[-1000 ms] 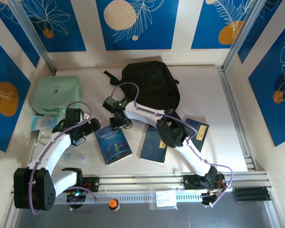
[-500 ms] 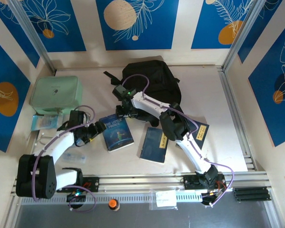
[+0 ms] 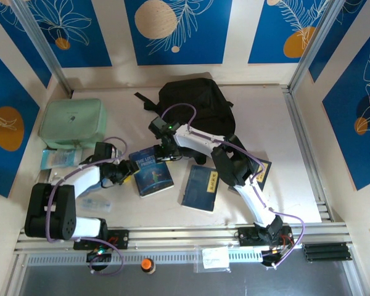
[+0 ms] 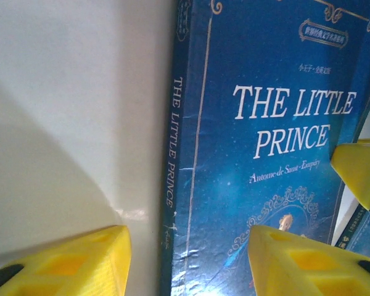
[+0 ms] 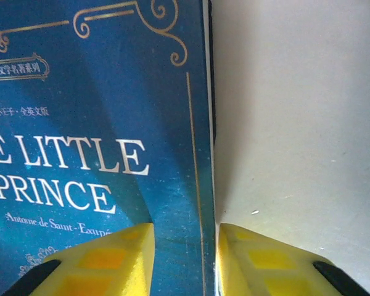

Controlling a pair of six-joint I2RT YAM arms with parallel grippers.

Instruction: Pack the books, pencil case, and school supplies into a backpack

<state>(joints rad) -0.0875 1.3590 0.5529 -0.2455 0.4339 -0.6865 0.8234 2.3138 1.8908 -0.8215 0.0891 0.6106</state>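
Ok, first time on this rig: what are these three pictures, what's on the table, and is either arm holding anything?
Two robot arms are bolted at the near edge of the table. The wide picture looks down from above; the two close-ups come from a camera on each wrist, the yellow blocks being that tool's fingers. On the table lie a black backpack, a mint case, the Little Prince book and two plain blue books. The left tool is open, straddling that book's spine. The right tool straddles its opposite edge, jaws a little apart. Nothing looks gripped yet.
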